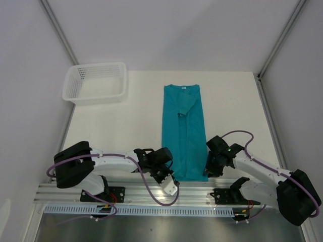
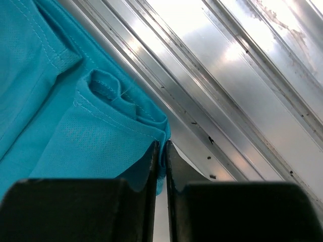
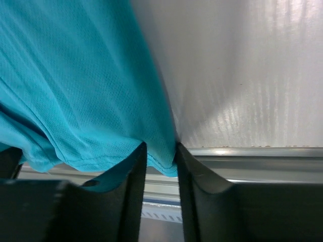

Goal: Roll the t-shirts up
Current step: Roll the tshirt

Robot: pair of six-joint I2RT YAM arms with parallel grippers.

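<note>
Teal t-shirt (image 1: 184, 136) folded into a long strip, centre of the top view, hem at the bottom. Nipped almost shut on the hem's left corner: left gripper (image 2: 160, 147); still closing on the right corner: right gripper (image 3: 160, 148). Lift both evenly; roll tightly upward, edges aligned.

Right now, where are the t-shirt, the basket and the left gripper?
t-shirt (image 1: 184, 136): top external view, middle of the folded cloth.
basket (image 1: 98, 97): top external view, on its near wall.
left gripper (image 2: 161, 151): left wrist view, midway between its fingertips.
</note>
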